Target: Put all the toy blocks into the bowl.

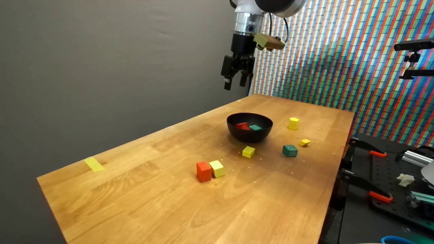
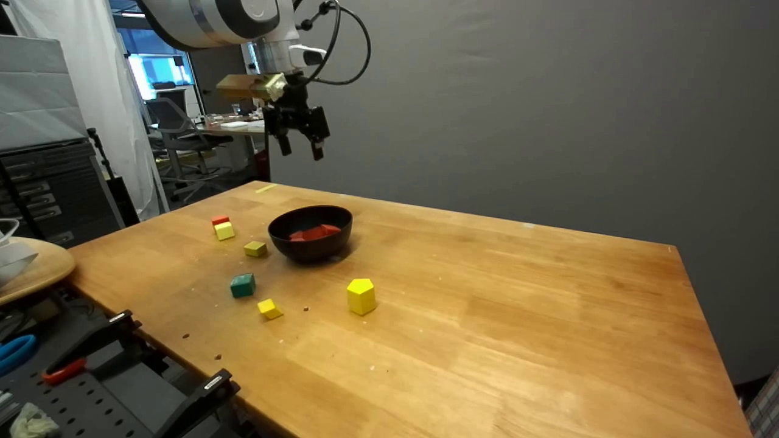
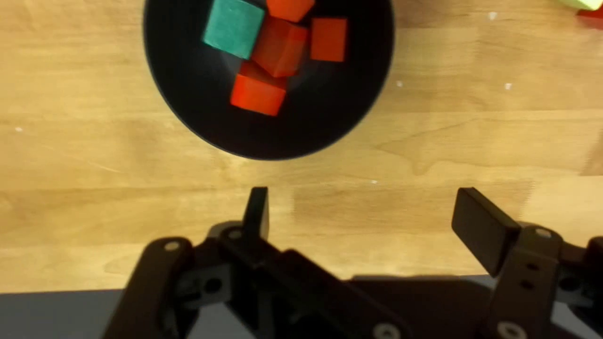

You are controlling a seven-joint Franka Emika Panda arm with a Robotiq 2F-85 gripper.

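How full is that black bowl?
Partly filled: red blocks and a teal block lie inside the black bowl, below its rim, and the wrist view shows bare bottom beside them.

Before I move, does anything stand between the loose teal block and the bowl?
Nothing visible: in both exterior views, the straight line from the teal block to the bowl is unblocked. A yellow block sits by the bowl, off that line.

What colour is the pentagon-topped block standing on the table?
The pentagon-topped block is bright yellow, clearest in an exterior view.
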